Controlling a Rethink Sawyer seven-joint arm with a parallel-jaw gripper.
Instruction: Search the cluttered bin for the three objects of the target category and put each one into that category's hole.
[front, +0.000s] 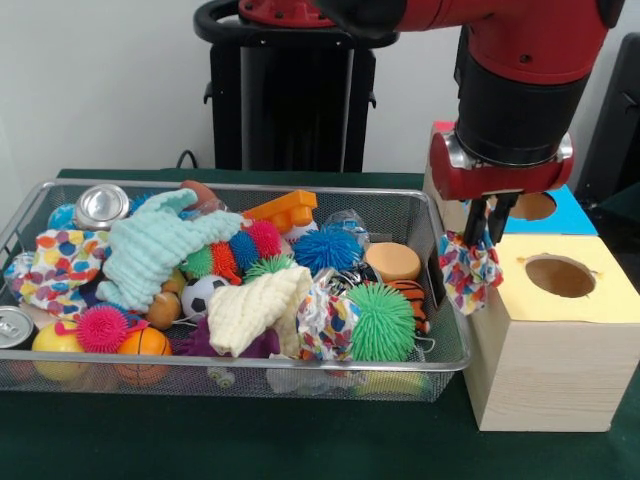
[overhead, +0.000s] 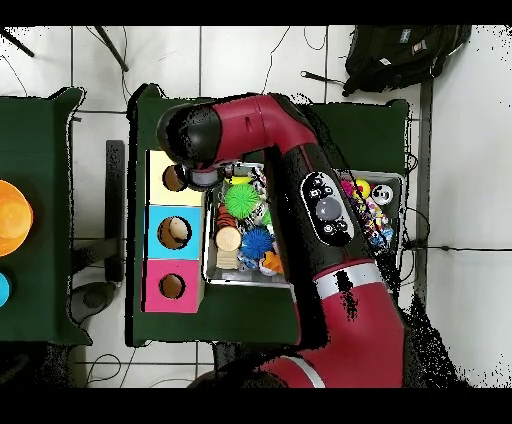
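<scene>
One patterned cloth (front: 468, 272) is pinched in the claw (front: 487, 232) between bin (front: 440, 352) and yellow box (front: 560, 340); three holes counted.

We see a polka-dot cloth (front: 468, 272) hanging bunched from the gripper (front: 488, 222), just outside the wire bin (front: 440, 352) and beside the yellow-topped box (front: 590, 300), whose round hole (front: 560, 276) lies open. Two more dotted cloths rest in the bin: one (front: 62, 268) at its left end, one (front: 325, 318) crumpled near the front
</scene>
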